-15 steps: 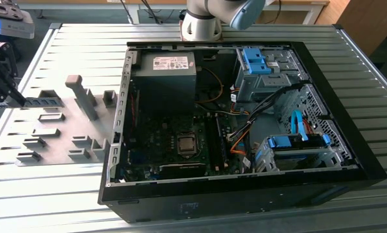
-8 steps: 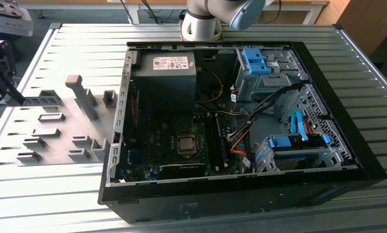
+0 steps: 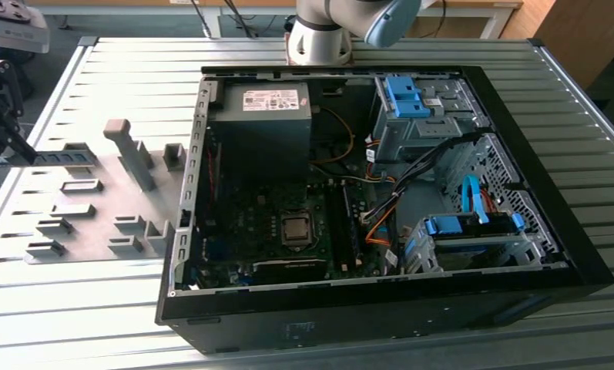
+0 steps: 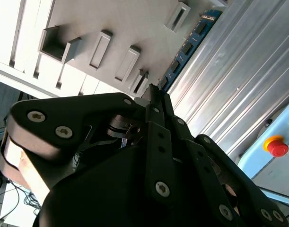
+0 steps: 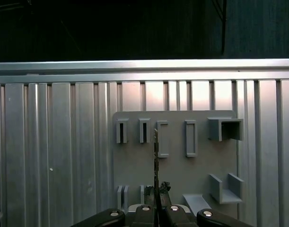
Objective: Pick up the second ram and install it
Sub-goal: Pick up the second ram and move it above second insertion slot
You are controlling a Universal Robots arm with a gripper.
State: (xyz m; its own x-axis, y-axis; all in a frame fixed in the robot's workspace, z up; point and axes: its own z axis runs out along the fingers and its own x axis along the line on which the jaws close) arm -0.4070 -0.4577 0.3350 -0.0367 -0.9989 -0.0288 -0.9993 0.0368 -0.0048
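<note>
The second ram (image 3: 65, 157) is a thin blue stick with dark chips, lying level over the exterior view's left end of the grey fixture plate (image 3: 91, 208). My gripper (image 3: 24, 156) is shut on it near its middle. In the second wrist view the black fingers (image 4: 156, 118) pinch the stick (image 4: 189, 45), which reaches out along the plate's edge (image 4: 135, 23). In the first wrist view the stick (image 5: 155, 151) shows edge-on, rising from the gripper (image 5: 156, 196) over the plate (image 5: 177, 170). Whether it touches the plate, I cannot tell.
The open black computer case (image 3: 389, 308) lies at the exterior view's right, with motherboard (image 3: 276, 223), long memory slots (image 3: 340, 223), power supply (image 3: 260, 116) and blue drive latches (image 3: 404, 96). Grey blocks (image 3: 132, 154) stand on the plate. The arm's base (image 3: 322, 35) is behind the case. A red button (image 4: 278, 145) is nearby.
</note>
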